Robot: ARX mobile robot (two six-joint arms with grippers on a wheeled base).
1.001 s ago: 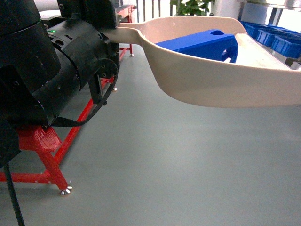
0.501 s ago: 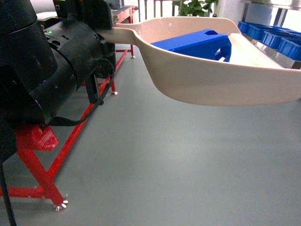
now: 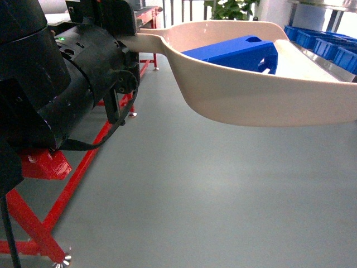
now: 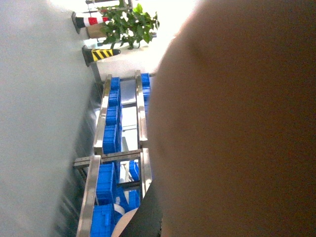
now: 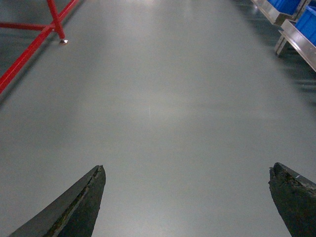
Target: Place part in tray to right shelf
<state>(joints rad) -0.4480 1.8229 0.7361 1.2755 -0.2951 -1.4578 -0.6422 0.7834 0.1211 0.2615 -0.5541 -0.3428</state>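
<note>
The part (image 3: pixel 234 53) already lies inside the tray (image 3: pixel 251 95), which is carried in the air by its handle from the left arm's side; delivery to the right shelf (image 4: pixel 140 113) appears still ahead. The left end effector is nearly closed, clamped on the tray's handle, while the right end effector (image 5: pixel 190 202) hangs wide open and empty over bare grey floor (image 3: pixel 195 195). Blue crates (image 3: pixel 329 42) sit near the tray's far lip, and a red frame (image 3: pixel 50 184) stands on the left.
</note>
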